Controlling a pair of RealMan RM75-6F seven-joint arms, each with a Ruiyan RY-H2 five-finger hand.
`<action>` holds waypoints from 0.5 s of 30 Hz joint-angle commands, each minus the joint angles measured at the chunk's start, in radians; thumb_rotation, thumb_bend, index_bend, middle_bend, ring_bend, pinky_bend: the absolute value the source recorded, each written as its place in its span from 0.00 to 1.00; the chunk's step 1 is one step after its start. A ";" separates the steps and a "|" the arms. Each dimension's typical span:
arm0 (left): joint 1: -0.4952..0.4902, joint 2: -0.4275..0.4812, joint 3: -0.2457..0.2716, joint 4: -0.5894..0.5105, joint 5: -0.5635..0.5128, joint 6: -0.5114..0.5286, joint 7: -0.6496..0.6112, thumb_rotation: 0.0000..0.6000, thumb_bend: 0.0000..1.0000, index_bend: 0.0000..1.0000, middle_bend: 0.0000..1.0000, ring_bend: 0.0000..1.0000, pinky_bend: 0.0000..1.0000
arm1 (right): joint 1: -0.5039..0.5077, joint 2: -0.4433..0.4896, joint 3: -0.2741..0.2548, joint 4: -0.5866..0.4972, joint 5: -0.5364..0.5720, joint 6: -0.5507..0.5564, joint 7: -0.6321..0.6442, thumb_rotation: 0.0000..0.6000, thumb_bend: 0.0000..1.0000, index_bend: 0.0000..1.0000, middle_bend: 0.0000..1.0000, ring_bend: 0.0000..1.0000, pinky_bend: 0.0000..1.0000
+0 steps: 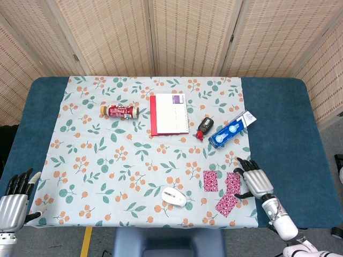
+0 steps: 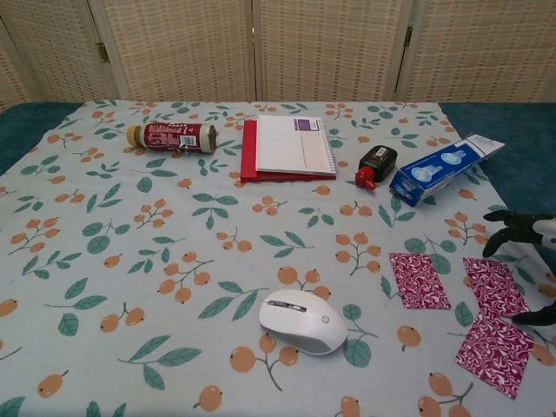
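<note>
Your right robot hand [image 1: 255,179] sits at the lower right of the head view with its fingers spread and nothing in them, dark fingertips just beside — possibly over the edge of — the right-hand red patterned card [image 1: 233,183]. In the chest view only the fingertips [image 2: 502,240] enter at the right edge, so contact cannot be confirmed. Your left robot hand [image 1: 15,199] rests at the lower left corner, off the floral cloth [image 1: 107,166], fingers apart, holding nothing.

Three cards lie in a loose cluster at the lower right: the left card [image 1: 210,180], the right-hand one, and the lowest card [image 1: 226,203] turned at an angle below them. The two upper cards lie just apart; the lowest looks to touch or barely overlap the right-hand one.

Handling judgement: these appear thin, flat, very light and somewhat flexible — lying flush on soft cloth, they offer no raised edge. A straight top-down pinch will likely bunch the fabric instead. You would do better to press a fingertip on a card's face and slide it toward the near desk edge, or lift one corner and pinch there. Use light pressure; a card may bend, and neighbours may drag along.

The white mouse [image 1: 174,197] lies to the left of the cards, well apart from either hand.
</note>
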 commanded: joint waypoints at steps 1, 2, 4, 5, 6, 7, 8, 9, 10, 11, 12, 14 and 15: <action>0.000 -0.001 -0.001 0.001 0.000 0.000 0.000 1.00 0.23 0.13 0.03 0.07 0.00 | 0.004 -0.004 0.004 0.005 0.002 -0.003 -0.002 0.77 0.11 0.25 0.01 0.00 0.00; -0.001 -0.001 -0.001 0.001 0.000 -0.001 0.000 1.00 0.23 0.13 0.03 0.07 0.00 | 0.005 -0.005 0.006 0.007 0.003 -0.004 -0.004 0.77 0.11 0.25 0.01 0.00 0.00; -0.001 -0.001 -0.001 0.002 -0.002 -0.002 0.000 1.00 0.23 0.13 0.03 0.07 0.00 | 0.010 -0.009 0.009 0.012 0.007 -0.010 -0.006 0.77 0.11 0.25 0.01 0.00 0.00; -0.001 -0.001 -0.001 0.002 -0.002 -0.002 0.000 1.00 0.23 0.13 0.03 0.07 0.00 | 0.012 -0.011 0.011 0.014 0.009 -0.013 -0.006 0.77 0.11 0.25 0.01 0.00 0.00; -0.001 -0.001 -0.001 0.003 -0.003 -0.002 -0.001 1.00 0.23 0.13 0.03 0.07 0.00 | 0.014 -0.013 0.013 0.017 0.011 -0.015 -0.007 0.77 0.11 0.25 0.01 0.00 0.00; -0.001 -0.001 -0.002 0.003 -0.003 -0.002 -0.001 1.00 0.23 0.13 0.03 0.07 0.00 | 0.016 -0.014 0.014 0.018 0.012 -0.017 -0.007 0.77 0.11 0.25 0.01 0.00 0.00; 0.000 -0.001 -0.001 0.004 -0.004 -0.002 -0.002 1.00 0.23 0.13 0.03 0.07 0.00 | 0.017 -0.015 0.016 0.020 0.014 -0.019 -0.008 0.77 0.11 0.25 0.01 0.00 0.00; 0.000 -0.001 -0.001 0.004 -0.004 -0.002 -0.002 1.00 0.23 0.13 0.03 0.07 0.00 | 0.018 -0.015 0.016 0.019 0.015 -0.020 -0.009 0.77 0.11 0.25 0.01 0.00 0.00; 0.001 -0.001 -0.001 0.005 -0.005 -0.002 -0.003 1.00 0.23 0.13 0.03 0.07 0.00 | 0.019 -0.015 0.016 0.019 0.017 -0.022 -0.011 0.77 0.11 0.25 0.01 0.00 0.00; 0.001 -0.002 -0.001 0.006 -0.005 -0.002 -0.003 1.00 0.23 0.13 0.03 0.07 0.00 | 0.019 -0.014 0.015 0.018 0.018 -0.024 -0.013 0.77 0.11 0.25 0.01 0.00 0.00; 0.001 -0.002 -0.001 0.006 -0.006 -0.002 -0.003 1.00 0.23 0.13 0.03 0.07 0.00 | 0.019 -0.013 0.015 0.017 0.021 -0.026 -0.015 0.77 0.11 0.25 0.01 0.00 0.00; 0.001 -0.002 0.000 0.007 -0.006 -0.003 -0.004 1.00 0.23 0.13 0.03 0.07 0.00 | 0.020 -0.011 0.015 0.015 0.029 -0.032 -0.018 0.78 0.11 0.24 0.01 0.00 0.00; 0.001 -0.003 0.000 0.008 -0.006 -0.003 -0.005 1.00 0.23 0.13 0.03 0.07 0.00 | 0.021 -0.011 0.015 0.014 0.032 -0.034 -0.019 0.78 0.11 0.24 0.01 0.00 0.00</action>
